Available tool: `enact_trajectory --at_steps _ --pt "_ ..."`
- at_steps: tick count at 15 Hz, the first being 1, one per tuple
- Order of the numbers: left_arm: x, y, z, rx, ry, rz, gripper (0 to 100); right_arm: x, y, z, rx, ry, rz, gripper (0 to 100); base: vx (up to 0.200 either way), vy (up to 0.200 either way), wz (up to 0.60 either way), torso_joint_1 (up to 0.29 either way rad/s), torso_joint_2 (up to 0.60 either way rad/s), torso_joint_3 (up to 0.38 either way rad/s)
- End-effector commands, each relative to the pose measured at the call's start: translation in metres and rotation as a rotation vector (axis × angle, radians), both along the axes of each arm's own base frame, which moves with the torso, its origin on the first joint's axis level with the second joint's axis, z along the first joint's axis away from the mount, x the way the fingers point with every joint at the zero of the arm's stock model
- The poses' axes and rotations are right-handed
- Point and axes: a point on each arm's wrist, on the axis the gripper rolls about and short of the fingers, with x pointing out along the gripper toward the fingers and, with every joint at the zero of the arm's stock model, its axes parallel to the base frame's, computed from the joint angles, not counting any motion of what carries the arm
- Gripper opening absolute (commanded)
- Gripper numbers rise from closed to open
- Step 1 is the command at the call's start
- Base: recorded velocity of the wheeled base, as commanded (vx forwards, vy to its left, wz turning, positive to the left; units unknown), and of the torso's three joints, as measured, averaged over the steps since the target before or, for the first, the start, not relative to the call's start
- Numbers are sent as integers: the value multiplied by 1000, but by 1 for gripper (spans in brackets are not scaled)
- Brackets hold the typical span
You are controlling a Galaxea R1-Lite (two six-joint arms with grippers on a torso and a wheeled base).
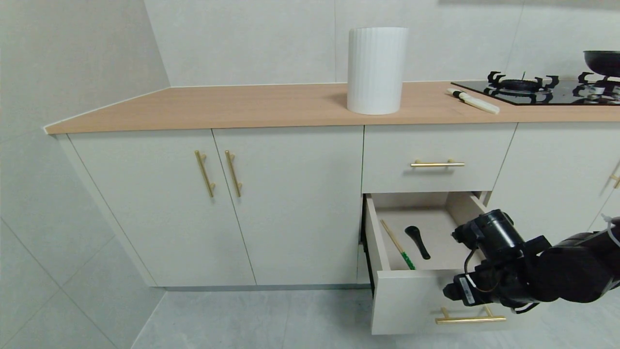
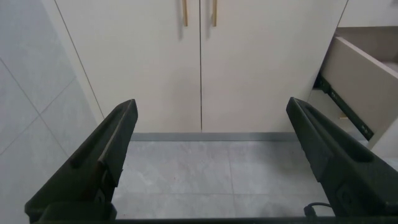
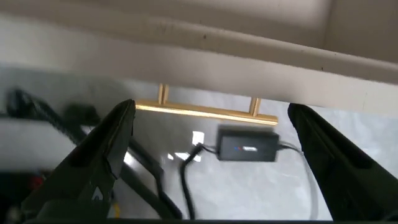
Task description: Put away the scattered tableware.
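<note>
The lower drawer [image 1: 377, 237] stands pulled out. Inside it lie a pair of wooden chopsticks with green tips [image 1: 397, 245] and a black spoon [image 1: 417, 241]. On the wooden countertop a pale long utensil [image 1: 472, 101] rests beside the stove. My right arm [image 1: 513, 261] hovers at the drawer's front right corner. My right gripper [image 3: 211, 109] is open, its fingers [image 3: 118, 134] spread to either side of the drawer's gold handle [image 3: 205, 112] without touching it. My left gripper [image 2: 211, 106] is open and holds nothing, low above the floor facing the cabinet doors; the open drawer [image 2: 351, 68] shows off to one side.
A tall white ribbed canister [image 1: 376, 70] stands on the countertop [image 1: 242, 104]. A black gas stove [image 1: 537, 89] with a dark pan [image 1: 603, 60] is at the far right. A closed upper drawer [image 1: 436, 157] sits above the open one. Two closed cabinet doors [image 1: 218, 203] are left of it.
</note>
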Motion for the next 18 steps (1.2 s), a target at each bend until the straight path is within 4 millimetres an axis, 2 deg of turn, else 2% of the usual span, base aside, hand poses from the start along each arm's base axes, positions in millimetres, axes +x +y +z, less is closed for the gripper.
enact_trajectory --at_steps 1,4,9,18 --pt "0 0 0 0 1 -1 100 11 1 -4 18 -23 -27 100 0 0 0 0 0 0" --pt "0 0 0 0 1 1 100 28 -3 -13 46 -105 -61 100 0 0 0 0 0 0" --pt "0 0 0 0 1 1 100 48 -10 -17 82 -221 -99 100 0 0 0 0 0 0" --pt "0 0 0 0 1 1 100 96 3 -21 115 -317 -102 100 0 0 0 0 0 0"
